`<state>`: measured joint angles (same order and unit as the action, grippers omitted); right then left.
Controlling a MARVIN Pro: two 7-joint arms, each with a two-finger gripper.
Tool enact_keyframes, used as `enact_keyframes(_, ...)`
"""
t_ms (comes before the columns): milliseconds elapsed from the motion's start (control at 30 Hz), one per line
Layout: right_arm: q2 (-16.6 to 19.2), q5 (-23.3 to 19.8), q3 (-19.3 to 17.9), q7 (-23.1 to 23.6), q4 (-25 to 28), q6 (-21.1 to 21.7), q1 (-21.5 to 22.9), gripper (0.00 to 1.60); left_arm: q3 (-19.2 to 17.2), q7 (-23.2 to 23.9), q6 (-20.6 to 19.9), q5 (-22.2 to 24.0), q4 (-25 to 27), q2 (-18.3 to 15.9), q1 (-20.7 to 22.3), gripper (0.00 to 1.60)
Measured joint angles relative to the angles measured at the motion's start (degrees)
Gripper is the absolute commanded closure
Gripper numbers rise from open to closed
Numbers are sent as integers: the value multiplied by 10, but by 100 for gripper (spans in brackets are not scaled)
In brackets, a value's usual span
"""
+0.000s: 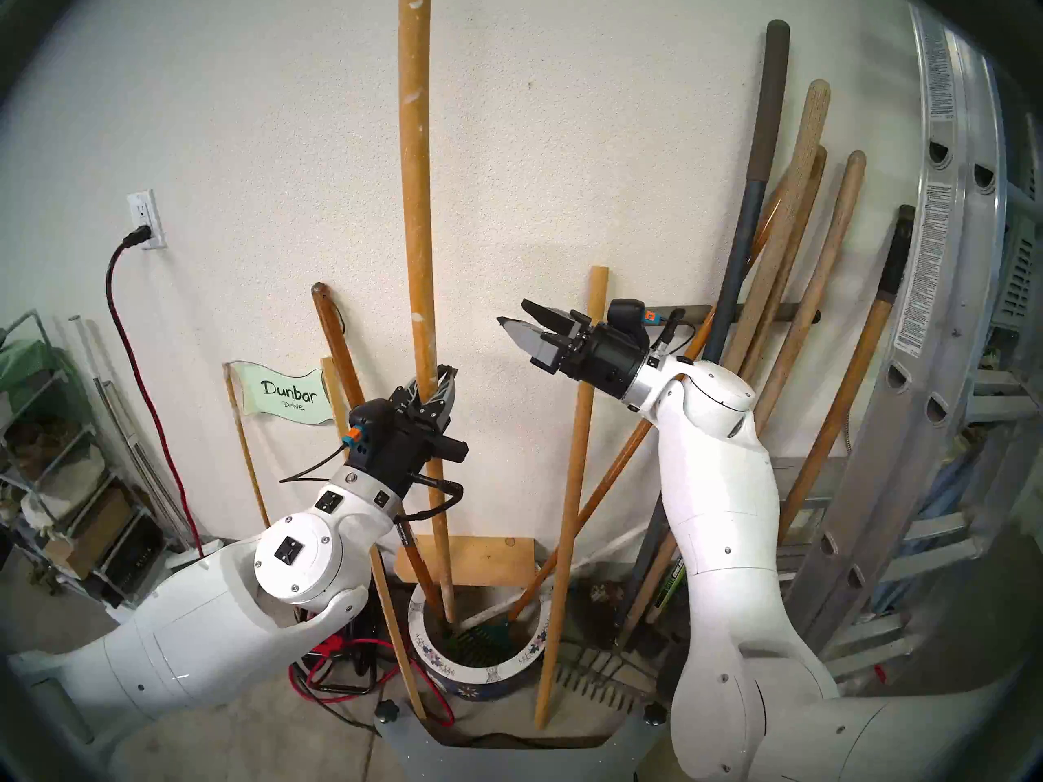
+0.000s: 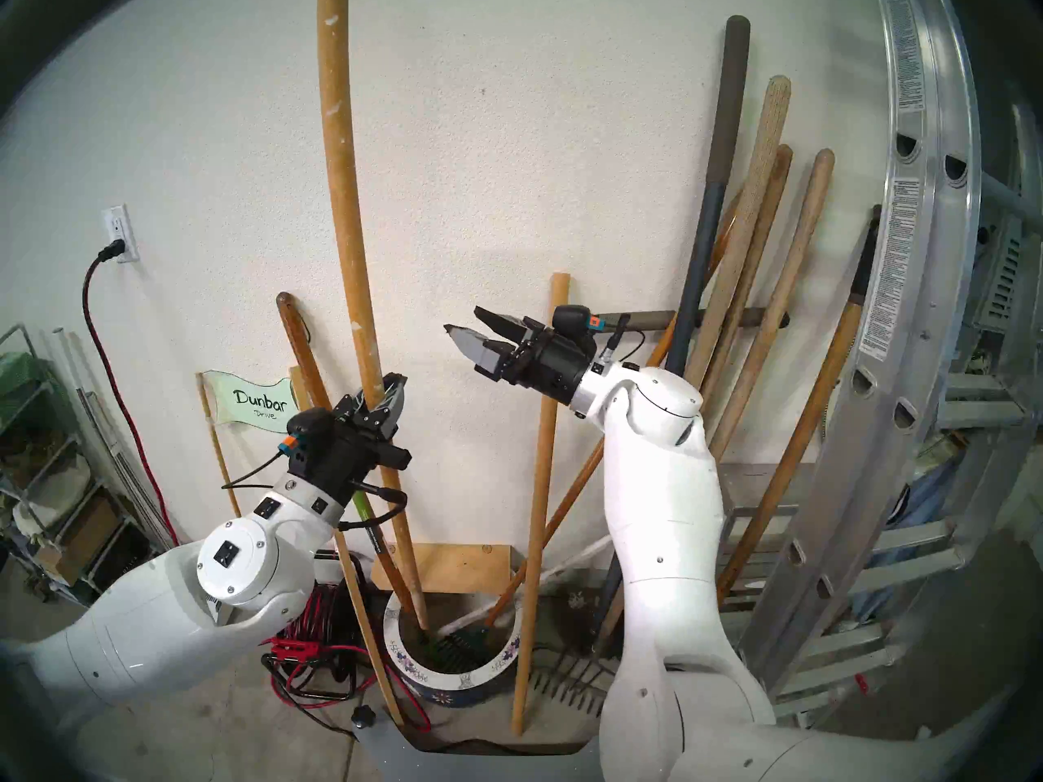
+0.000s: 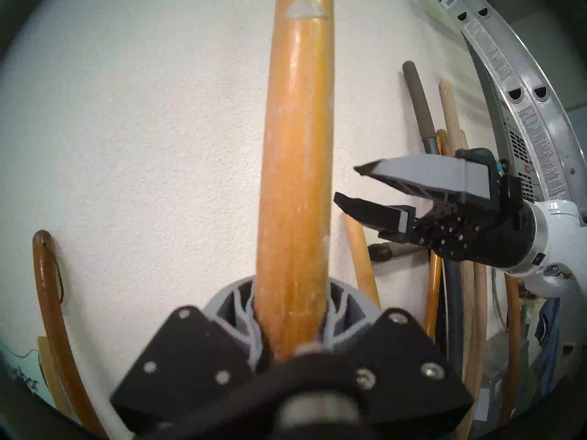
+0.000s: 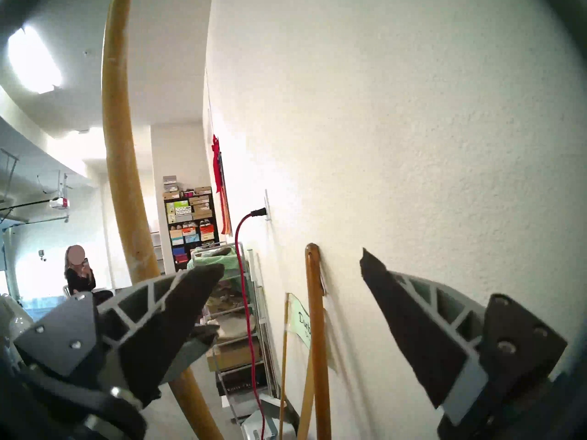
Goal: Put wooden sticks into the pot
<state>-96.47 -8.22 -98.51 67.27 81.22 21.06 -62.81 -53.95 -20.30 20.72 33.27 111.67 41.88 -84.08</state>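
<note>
Head views: left gripper [image 1: 433, 388] pinching tight on the long stick [image 1: 416, 199], a bit below its middle. Long stick standing almost straight up, flecked with white paint, top end out past the picture's top edge. Bottom end down inside the pot [image 1: 527, 659], close to the pot's back wall. Pot sitting on the floor by the wall [image 1: 564, 115], below and between both arms. Also in the pot: a green rake [image 1: 480, 637] and a dark brown handle [image 1: 333, 341] leaning back on the wall.

Short stick [image 1: 573, 482] standing outside the pot, just to its right, bottom end on the floor, top end leaning on the wall. Right gripper [image 1: 516, 326] spread wide, holding nothing, up in the air between the two sticks. Short stick's top just behind that gripper's black body, not between the fingers. Long stick off to that gripper's left, apart from it.

Left wrist view: long stick [image 3: 297, 175] squeezed between the grey fingers [image 3: 344, 315], running up out of the top of the picture. Right gripper [image 3: 352, 187] off to the side, spread, not touching the stick.

Right wrist view: both fingers [image 4: 409, 318] far apart, the wall and the brown handle showing between them. Long stick [image 4: 122, 175] passing behind the left-hand finger, outside the gap.
</note>
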Motion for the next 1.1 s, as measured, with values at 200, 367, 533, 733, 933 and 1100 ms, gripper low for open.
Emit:
enact_keyframes(200,7,7,-9,-3,10,5,-9,0,8,0,-2,-7,-32,18,16,160)
enact_keyframes(367,11,10,-16,-4,14,6,-15,0,20,-1,5,-18,-58,34,23,160)
enact_keyframes(533,14,11,-19,-2,16,4,-17,0,29,-7,22,-30,-84,49,25,160)
enact_keyframes(733,15,10,-20,4,19,0,-17,0,37,-16,46,-36,-117,69,27,160)
enact_keyframes(933,14,10,-19,4,19,-1,-15,0,38,-29,60,-30,-155,89,28,160)
enact_keyframes(1100,14,11,-19,3,18,-2,-13,0,52,-33,61,-33,-191,104,33,160)
